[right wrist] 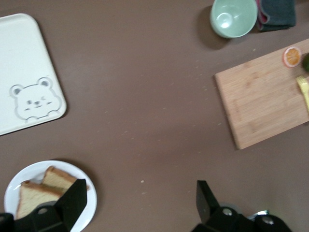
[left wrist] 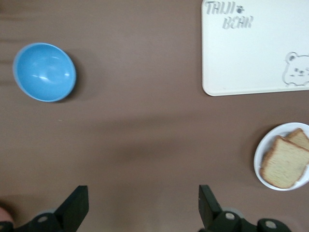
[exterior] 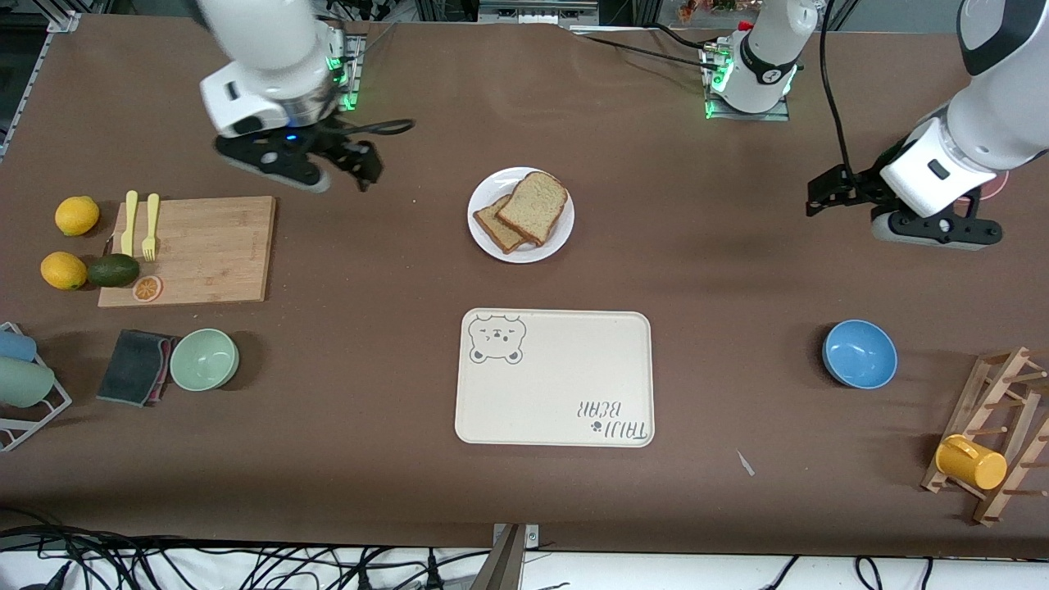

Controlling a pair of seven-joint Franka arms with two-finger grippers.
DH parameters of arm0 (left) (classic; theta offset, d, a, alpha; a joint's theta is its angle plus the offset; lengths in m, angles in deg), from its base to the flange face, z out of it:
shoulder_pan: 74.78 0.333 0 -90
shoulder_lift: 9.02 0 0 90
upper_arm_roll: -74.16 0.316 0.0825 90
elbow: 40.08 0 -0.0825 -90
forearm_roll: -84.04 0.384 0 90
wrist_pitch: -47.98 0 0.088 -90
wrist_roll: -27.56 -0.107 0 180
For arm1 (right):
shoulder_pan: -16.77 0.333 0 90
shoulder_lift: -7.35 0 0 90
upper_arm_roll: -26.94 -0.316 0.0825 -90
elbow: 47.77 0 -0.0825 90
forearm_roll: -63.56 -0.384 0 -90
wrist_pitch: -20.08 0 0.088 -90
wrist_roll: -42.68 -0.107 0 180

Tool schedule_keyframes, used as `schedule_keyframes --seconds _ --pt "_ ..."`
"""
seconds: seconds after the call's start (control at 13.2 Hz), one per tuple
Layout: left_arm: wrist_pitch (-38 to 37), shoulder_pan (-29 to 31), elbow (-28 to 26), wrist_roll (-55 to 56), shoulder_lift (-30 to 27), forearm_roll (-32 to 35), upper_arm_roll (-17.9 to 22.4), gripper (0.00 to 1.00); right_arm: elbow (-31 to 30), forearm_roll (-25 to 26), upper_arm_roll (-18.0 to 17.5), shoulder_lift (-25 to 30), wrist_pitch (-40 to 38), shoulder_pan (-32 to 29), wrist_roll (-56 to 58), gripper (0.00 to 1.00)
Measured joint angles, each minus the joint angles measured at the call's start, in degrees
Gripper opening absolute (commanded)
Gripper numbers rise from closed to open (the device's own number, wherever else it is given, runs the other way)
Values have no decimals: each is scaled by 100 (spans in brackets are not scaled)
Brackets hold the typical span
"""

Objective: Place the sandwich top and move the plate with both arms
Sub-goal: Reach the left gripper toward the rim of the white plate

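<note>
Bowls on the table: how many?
3. A green bowl beside the dark cloth toward the right arm's end; a blue bowl toward the left arm's end. A pink bowl is mostly hidden behind the left arm.

arms: two chunky white ones, rounded glossy shells, the left arm point(exterior: 975, 123) with a dark band
wrists: black brackets, grey rims
cables: black, looping
bases: green lights glowing
fingers point(left wrist: 77, 205): black, wedge-shaped

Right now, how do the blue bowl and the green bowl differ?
The blue bowl is bright blue; the green bowl is pale mint. The blue bowl stands alone toward the left arm's end of the table; the green bowl stands toward the right arm's end, touching a folded dark cloth. Both are round, upright, empty, and about equally near the front camera.
</note>
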Motion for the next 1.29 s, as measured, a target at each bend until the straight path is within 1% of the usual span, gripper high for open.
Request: schedule_keyframes --seconds 0.15,0.38,0.53,0.61,0.76,0.83,0.98,1.13,1.29 --pt "-61 -26 -3 0 143 -360 -53 100 -161 -177 245 121 2 -268 609 100" --pt "-277 -96 -13 0 481 -832 -155 100 -235 -483 930 215 -40 -337 1544 100" --pt "-304 -138 -17 -8 807 -952 -270 100 -182 -540 1333 281 -388 -410 2182 100" --pt "-271 -145 -19 -27 1022 -1093 -372 100 -77 -560 1433 298 -616 -487 2433 100" --pt "-78 -172 -19 -246 1495 -1415 -494 99 160 -621 1584 301 -835 -554 2808 100" --pt "50 -177 -20 -451 1730 -1543 -547 99 224 -701 1667 302 -851 -563 3007 100" --pt "404 -188 -35 -881 2127 -1899 -615 98 351 -1023 1780 303 -865 -731 3289 100" --pt "887 -203 -152 -1206 2379 -2406 -727 99 611 -1164 1789 300 -972 -865 3385 100" --pt "1597 -221 -453 -1367 2443 -2699 -997 99 788 -1175 1771 254 -1105 -864 3386 100"
